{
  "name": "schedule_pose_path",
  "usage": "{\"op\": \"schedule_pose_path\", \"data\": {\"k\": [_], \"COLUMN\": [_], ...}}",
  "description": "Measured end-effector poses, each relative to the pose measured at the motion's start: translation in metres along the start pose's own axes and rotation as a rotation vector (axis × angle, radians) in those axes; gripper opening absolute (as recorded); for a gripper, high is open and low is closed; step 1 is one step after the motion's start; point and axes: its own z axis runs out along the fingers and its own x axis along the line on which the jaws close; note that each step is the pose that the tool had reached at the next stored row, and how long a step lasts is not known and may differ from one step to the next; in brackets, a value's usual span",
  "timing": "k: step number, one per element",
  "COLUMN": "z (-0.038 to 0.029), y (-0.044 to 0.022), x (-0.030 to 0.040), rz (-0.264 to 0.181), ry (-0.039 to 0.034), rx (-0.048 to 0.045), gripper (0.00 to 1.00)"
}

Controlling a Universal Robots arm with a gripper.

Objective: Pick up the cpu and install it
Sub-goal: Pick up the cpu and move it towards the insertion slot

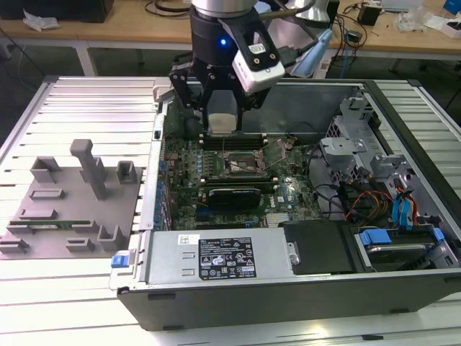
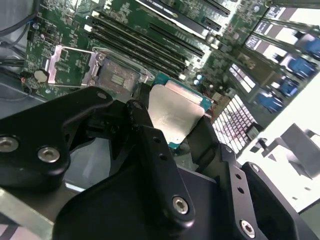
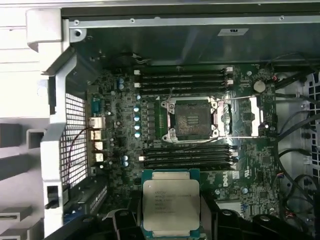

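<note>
grasping the cpu (image 3: 171, 205) by its edges, my gripper (image 1: 222, 124) holds it in the air above the motherboard (image 1: 288, 189) inside the open computer case (image 1: 302, 288), near the empty black socket (image 3: 192, 118) but not touching it.

clear air between cpu (image 3: 171, 207) and open socket (image 3: 192, 119), memory slots (image 3: 185, 155) flanking

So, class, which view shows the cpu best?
The first wrist view: the cpu shows its metal top squarely. The second wrist view shows it slanted, partly behind the gripper. In the exterior view it is a small pale patch.
</note>
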Motion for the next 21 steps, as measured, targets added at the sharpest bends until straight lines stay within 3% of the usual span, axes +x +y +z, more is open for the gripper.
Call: {"op": "schedule_pose_path", "data": {"k": [9, 21], "z": [0.0155, 0.0342], "y": [0.0025, 0.0049], "x": [-0.0179, -0.0354], "rz": [0.000, 0.000], "ry": [-0.0002, -0.0004], "rx": [0.0050, 0.0070], "gripper": [0.55, 0.55]}}
